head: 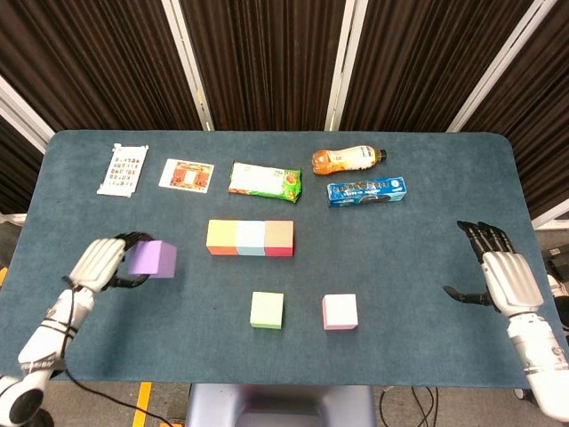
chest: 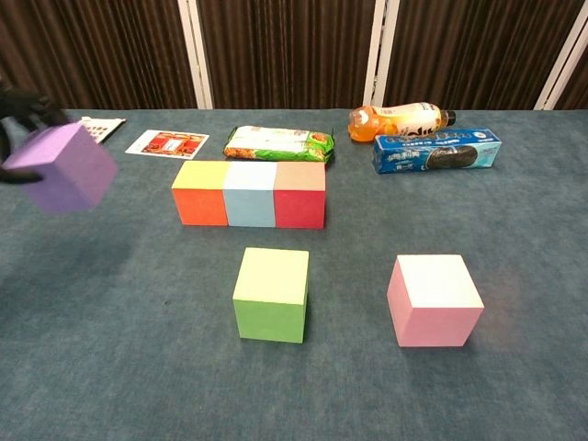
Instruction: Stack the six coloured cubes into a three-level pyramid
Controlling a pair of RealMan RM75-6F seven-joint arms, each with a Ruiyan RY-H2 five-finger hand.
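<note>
My left hand holds a purple cube lifted off the table, left of the row; in the chest view the purple cube hangs at the far left with dark fingers over it. A row of three cubes, orange, light blue and red, lies mid-table. In front of the row stand a green cube and a pink cube, apart. My right hand hovers open at the right edge, holding nothing.
Along the far side of the table lie a white card, a red-printed packet, a green snack bag, an orange drink bottle and a blue biscuit box.
</note>
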